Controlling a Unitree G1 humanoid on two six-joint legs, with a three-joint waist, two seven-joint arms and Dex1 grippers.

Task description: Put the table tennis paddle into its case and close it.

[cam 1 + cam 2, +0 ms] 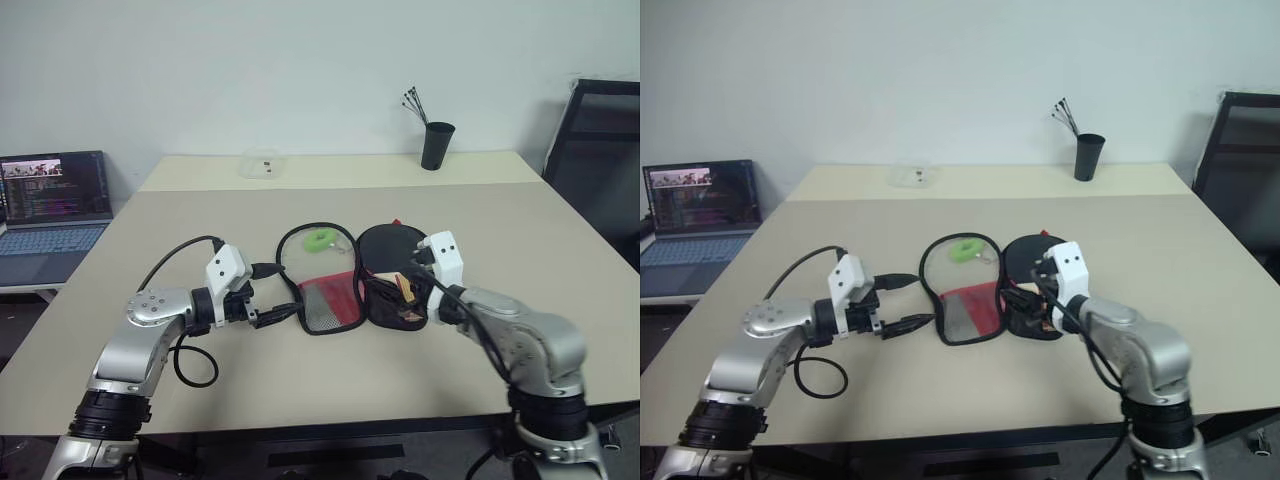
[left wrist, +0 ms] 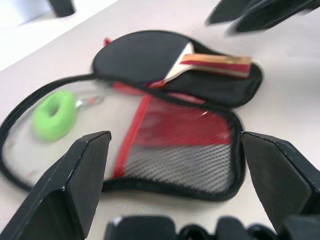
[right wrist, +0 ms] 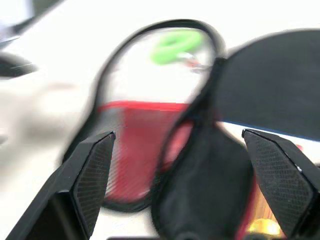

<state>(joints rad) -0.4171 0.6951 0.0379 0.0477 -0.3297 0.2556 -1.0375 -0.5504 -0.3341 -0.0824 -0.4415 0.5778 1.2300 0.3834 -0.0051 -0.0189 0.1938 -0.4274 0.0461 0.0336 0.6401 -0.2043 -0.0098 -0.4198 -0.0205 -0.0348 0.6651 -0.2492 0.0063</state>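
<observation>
The case (image 1: pixel 322 290) lies opened flat on the table, its two halves side by side. The left half shows the red mesh pocket (image 2: pixel 185 145) and the green zipper tag (image 2: pixel 54 115). The table tennis paddle (image 2: pixel 145 55) lies on the right half, black face up, with its wooden handle (image 2: pixel 220 64) pointing toward me. My left gripper (image 1: pixel 272 295) is open beside the case's left edge, holding nothing. My right gripper (image 1: pixel 405 270) hovers open just above the paddle's handle end, also holding nothing.
An open laptop (image 1: pixel 55 205) sits at the far left. A black cup with pens (image 1: pixel 437 145) and a clear plastic box (image 1: pixel 262 162) stand on the far table section. A black chair (image 1: pixel 600 150) is at the right.
</observation>
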